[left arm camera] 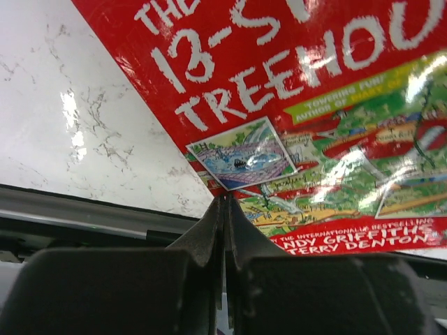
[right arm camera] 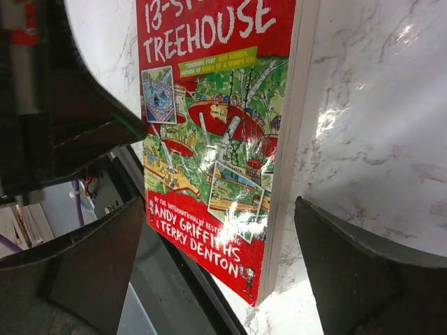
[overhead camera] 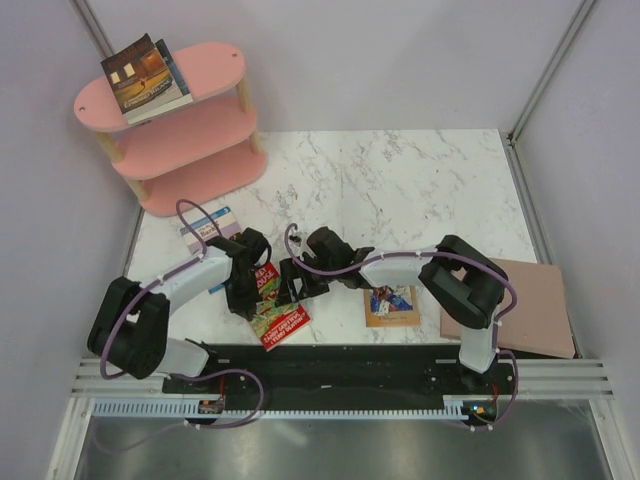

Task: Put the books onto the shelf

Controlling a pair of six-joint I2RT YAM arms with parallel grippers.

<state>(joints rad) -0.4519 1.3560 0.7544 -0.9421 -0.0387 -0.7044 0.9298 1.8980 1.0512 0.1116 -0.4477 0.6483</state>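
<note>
Top: red treehouse book (overhead camera: 278, 318) on desk (overhead camera: 400, 180), near edge; two more books (overhead camera: 143, 78) atop shelf (overhead camera: 215, 62).
L wrist: clenched-shut left hand (left arm camera: 225, 202), tips by book corner.
R wrist: wide-released right hand (right arm camera: 218, 209) straddling book's lower end.

The pink three-tier shelf (overhead camera: 212, 64) stands at the far left. On its top board lies a dark brown book (overhead camera: 140, 75) over a blue book (overhead camera: 177, 70). The red treehouse book (overhead camera: 275, 312) lies flat, cover up, one corner past the near edge of the table (overhead camera: 400, 190). The orange-tan book (overhead camera: 391, 305) lies flat to its right. The light blue book (overhead camera: 208, 228) lies farther left, partly hidden.
</note>
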